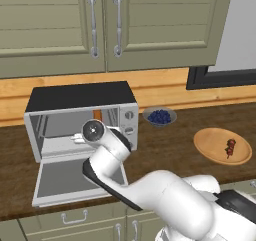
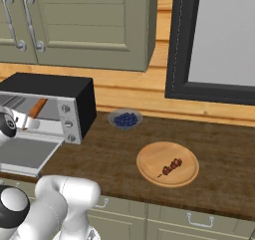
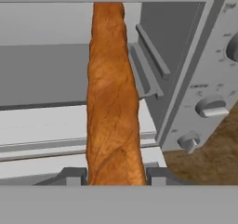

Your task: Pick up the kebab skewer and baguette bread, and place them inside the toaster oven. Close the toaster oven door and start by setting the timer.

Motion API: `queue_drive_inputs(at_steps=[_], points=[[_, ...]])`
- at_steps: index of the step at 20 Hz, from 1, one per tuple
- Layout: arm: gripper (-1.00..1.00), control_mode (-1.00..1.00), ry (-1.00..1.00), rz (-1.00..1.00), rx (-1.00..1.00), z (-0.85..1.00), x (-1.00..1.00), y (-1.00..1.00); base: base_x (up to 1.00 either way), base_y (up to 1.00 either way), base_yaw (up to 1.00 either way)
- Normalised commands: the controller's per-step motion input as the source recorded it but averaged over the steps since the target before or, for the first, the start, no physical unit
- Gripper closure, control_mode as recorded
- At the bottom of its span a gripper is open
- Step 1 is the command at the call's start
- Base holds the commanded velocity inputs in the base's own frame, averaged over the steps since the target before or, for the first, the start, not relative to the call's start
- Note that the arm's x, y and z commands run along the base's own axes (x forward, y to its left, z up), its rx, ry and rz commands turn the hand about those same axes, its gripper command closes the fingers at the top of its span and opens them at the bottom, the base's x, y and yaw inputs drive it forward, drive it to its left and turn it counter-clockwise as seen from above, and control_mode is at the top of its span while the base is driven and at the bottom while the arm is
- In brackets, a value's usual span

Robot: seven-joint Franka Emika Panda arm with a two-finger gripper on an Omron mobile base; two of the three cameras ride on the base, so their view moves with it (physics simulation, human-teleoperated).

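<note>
Leftmost: toaster oven [image 1: 75, 97], silver box, black top, on wooden counter [image 2: 114, 149]; door [image 1: 60, 177] dropped flat, cavity exposed. Gripper [image 3: 114, 174] at oven mouth, jaws clamped on baguette [image 3: 111, 102], fingertips [image 3: 74, 175] against both sides of loaf; loaf reaches into cavity, far end beside right inner wall. Next right: knob panel [image 1: 130, 122], then bowl of blueberries [image 1: 159, 116] near oven. Far right: round wooden plate [image 1: 212, 152], well apart from oven, kebab skewer [image 1: 230, 147] lying on it.

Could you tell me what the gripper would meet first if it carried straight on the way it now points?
Probably the toaster oven interior: the gripper, shut on the baguette bread, points into the open cavity, so the loaf's far end would likely touch the back wall first; depth is unclear.
</note>
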Motion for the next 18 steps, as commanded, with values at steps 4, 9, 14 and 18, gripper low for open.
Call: queue_drive_inputs(at_steps=[4,9,14,18], points=[[1.0,-1.0,0.06,0.0,0.0,0.34,0.56,0.0,0.0,0.0,0.0],[1.0,-1.0,0.02,0.0,0.0,0.1,0.48,0.0,0.0,0.0,0.0],[1.0,-1.0,-0.08,0.0,0.0,-0.05,0.25,0.0,0.0,0.0,0.0],[1.0,-1.0,0.0,0.0,0.0,0.0,0.49,0.02,0.0,0.0,0.0]])
